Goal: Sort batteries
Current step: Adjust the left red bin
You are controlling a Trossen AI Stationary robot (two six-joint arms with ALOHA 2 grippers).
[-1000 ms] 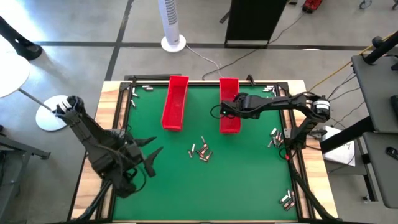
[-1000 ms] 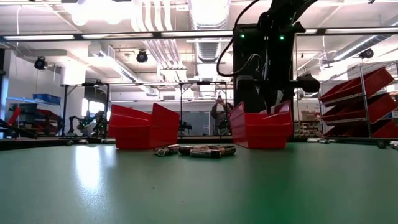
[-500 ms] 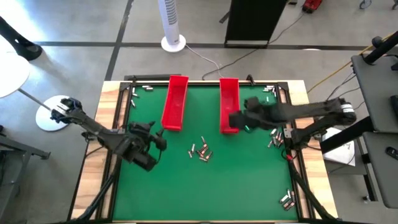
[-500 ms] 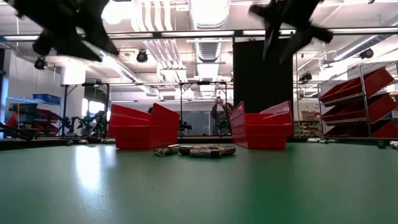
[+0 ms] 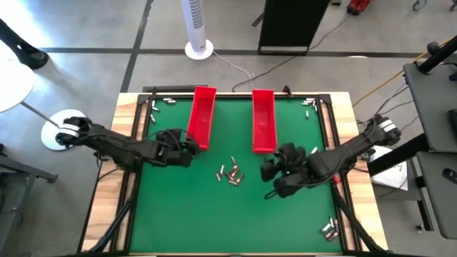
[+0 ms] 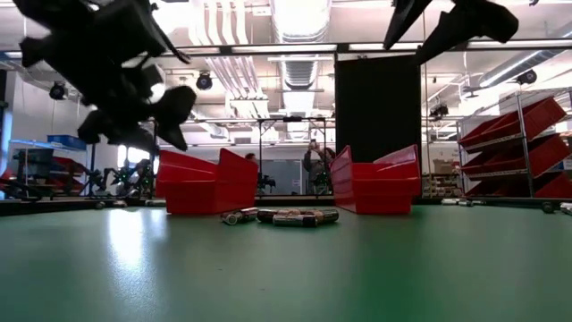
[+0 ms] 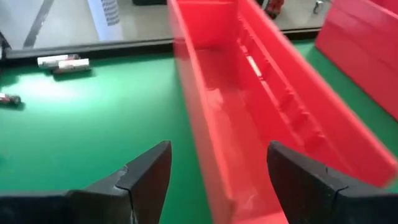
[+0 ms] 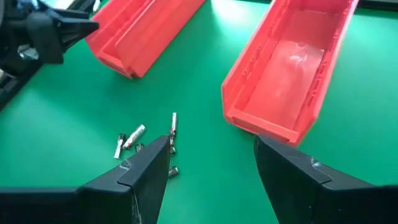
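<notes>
My left gripper [image 5: 187, 151] hangs with its fingers spread and nothing between them, just off the near end of the left red tray [image 5: 201, 118], at about nine o'clock from the middle of the green mat [image 5: 193, 207]; in my left wrist view the two dark fingers [image 7: 149, 177] frame that tray's open end [image 7: 249, 118], and inside it I can make out only glare on the empty red floor. My right gripper [image 5: 273, 165] is released too, empty, raised above the mat at roughly four o'clock from centre, just past the near end of the right red tray [image 5: 263, 120]. The batteries [image 5: 230, 173] I am sorting lie in a loose cluster on the mat near its centre, between my two grippers and in front of both trays; my right wrist view shows them [image 8: 146, 142] scattered just beyond my left-hand finger [image 8: 146, 171]. More batteries [image 5: 160, 101] rest by the frame at eleven o'clock, others [image 5: 308, 103] at one o'clock, some [image 5: 315, 157] at three o'clock, and a few [image 5: 329, 229] at five o'clock.
</notes>
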